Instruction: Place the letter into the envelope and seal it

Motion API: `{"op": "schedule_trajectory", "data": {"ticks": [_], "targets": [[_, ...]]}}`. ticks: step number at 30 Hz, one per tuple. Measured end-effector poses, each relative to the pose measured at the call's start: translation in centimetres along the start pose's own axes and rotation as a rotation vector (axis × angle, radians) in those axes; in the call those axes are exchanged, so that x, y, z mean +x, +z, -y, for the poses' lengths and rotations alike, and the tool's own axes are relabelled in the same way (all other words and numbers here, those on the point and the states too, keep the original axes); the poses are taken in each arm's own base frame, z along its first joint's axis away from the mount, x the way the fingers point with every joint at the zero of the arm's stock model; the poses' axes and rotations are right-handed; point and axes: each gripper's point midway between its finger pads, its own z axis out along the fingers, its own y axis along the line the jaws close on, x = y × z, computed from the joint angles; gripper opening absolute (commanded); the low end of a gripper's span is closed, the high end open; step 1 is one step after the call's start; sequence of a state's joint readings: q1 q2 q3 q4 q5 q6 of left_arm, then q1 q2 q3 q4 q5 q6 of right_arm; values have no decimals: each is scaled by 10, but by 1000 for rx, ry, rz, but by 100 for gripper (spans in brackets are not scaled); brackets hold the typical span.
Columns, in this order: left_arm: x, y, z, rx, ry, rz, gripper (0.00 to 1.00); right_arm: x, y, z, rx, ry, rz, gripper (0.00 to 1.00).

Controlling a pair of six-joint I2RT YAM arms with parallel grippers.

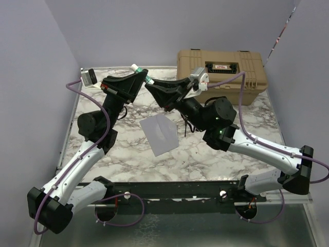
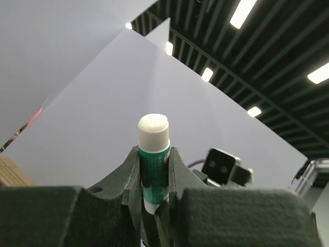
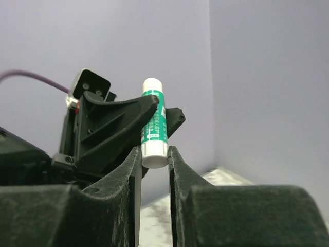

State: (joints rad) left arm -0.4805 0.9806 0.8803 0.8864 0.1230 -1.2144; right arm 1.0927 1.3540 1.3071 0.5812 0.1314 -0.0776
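Clamps glue stick (image 3: 153, 118) in left pincer (image 2: 154, 157), brackets its end with right pincer (image 3: 154, 154) (squeeze uncertain), probably to ready glue for envelope (image 1: 162, 134) lying flat on desk (image 1: 128, 154); letter unseen.

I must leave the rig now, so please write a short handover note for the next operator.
Left gripper: shut on the glue stick, raised above the marble table.
Right gripper: fingers flank the stick's lower end; grip unclear.
Envelope: flat on that table, between the arms.
Letter: in no view, perhaps already inside.
Left to do: glue the flap, seal.
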Motion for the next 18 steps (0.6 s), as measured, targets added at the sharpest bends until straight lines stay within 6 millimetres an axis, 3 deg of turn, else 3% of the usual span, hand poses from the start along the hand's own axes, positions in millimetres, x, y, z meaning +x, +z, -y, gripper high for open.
{"op": "schedule_trajectory", "data": {"ticks": [4, 7, 14, 16, 18], "targets": [[9, -2, 18, 105, 44, -48, 0, -11, -11, -5, 28, 262, 1, 1], [18, -3, 18, 140, 58, -80, 0, -12, -20, -5, 63, 422, -10, 1], [23, -8, 29, 236, 93, -99, 0, -26, -32, -5, 94, 650, 13, 1], [19, -12, 31, 258, 112, -72, 0, -45, -38, 4, 116, 691, 73, 7], [10, -14, 29, 264, 129, -35, 0, -85, -46, 18, 126, 722, 190, 28]]}}
